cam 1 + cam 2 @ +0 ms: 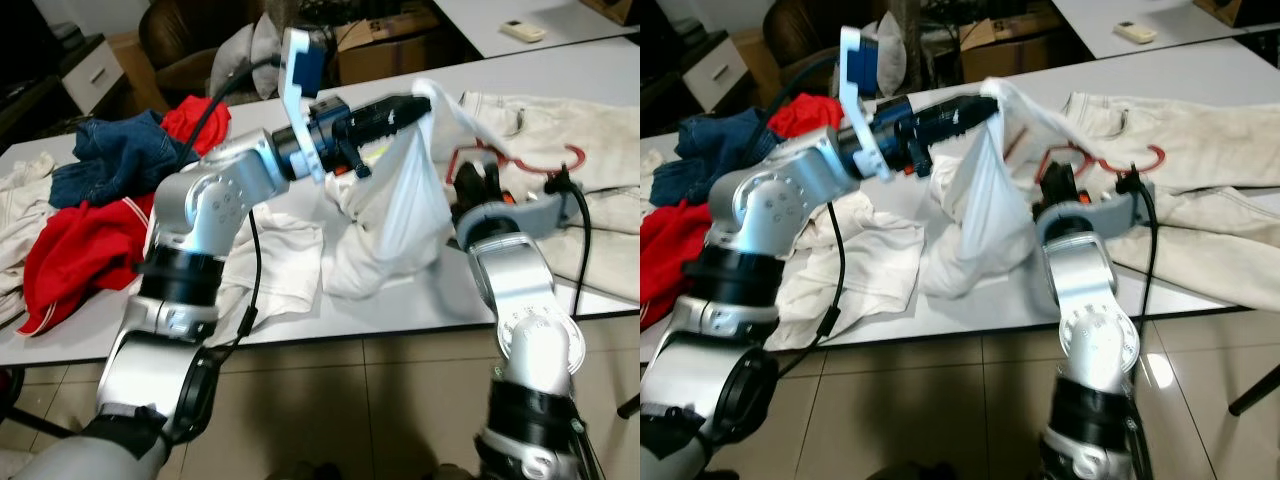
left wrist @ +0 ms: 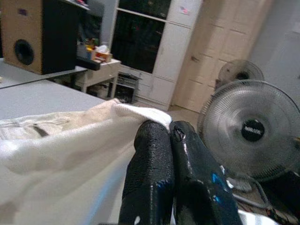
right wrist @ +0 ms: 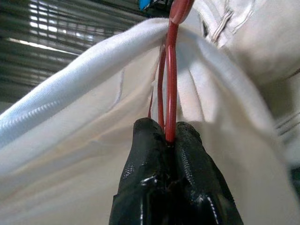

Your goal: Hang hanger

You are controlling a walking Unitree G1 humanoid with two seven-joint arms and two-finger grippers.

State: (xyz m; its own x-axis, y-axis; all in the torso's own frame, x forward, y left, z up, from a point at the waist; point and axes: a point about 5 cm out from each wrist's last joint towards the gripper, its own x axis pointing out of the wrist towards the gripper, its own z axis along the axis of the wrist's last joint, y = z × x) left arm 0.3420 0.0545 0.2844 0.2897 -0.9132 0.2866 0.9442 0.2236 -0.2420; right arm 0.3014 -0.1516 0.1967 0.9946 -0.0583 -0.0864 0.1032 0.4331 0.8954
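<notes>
White tabletop (image 1: pixel 420 310), one, long, bearing a spread of laundry.

Cream trousers (image 1: pixel 590 150), one pair, lying flat across the far right of the tabletop.

Red garment (image 1: pixel 75 245), one at the left edge; a second patch of red (image 1: pixel 200 118) lies behind the denim, and whether it is the same piece cannot be told.

Blue denim garment (image 1: pixel 105 155), one, heaped at the far left.

White garment (image 1: pixel 400 215), one, lifted off the tabletop by an upper edge and hanging in a loose sack between the arms. Further white cloth (image 1: pixel 285 260), one heap, lies flat below the left arm.

Red hanger (image 1: pixel 520 160), one, thin wire, lying over the trousers with one end run into the white garment.

Left gripper (image 1: pixel 415 105), one, clenched on the raised hem of the white garment.

Right gripper (image 3: pixel 168 136), one, clenched on the red hanger's wire, just beside the hanging cloth.

Step in hand, by judgement: threading the hanger into the garment, not yet hanging it. Next move calls for the left gripper to keep the opening spread while the right pushes the hanger's shoulder in without snagging.
</notes>
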